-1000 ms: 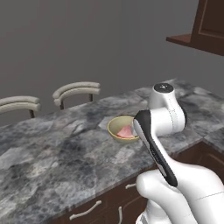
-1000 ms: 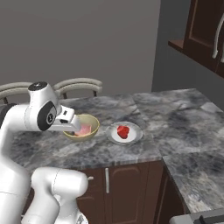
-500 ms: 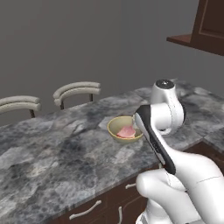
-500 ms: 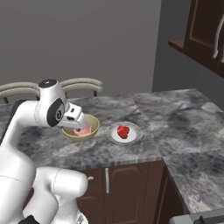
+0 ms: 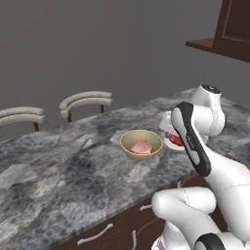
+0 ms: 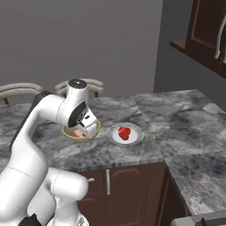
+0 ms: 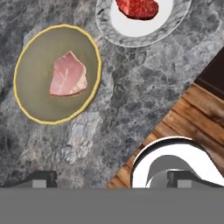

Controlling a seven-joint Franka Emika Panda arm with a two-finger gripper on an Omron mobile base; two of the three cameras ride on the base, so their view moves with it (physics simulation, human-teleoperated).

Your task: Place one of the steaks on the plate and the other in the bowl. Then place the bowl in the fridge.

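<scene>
bowl [image 7: 57, 73] with pink steak [image 7: 68, 75] ahead of open pincer [image 7: 111, 179]

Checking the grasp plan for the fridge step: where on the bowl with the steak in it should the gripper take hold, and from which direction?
Grip the bowl by its rim, coming straight down from above with one finger inside the wall and one outside. It stands upright and open-topped, and the pink steak lies near the middle, leaving the rim free. The side away from the plate looks roomiest. The gripper is open, holding nothing.

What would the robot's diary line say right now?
claw: open, empty | pink steak: in bowl | red steak: on plate | next: bowl to fridge
</scene>
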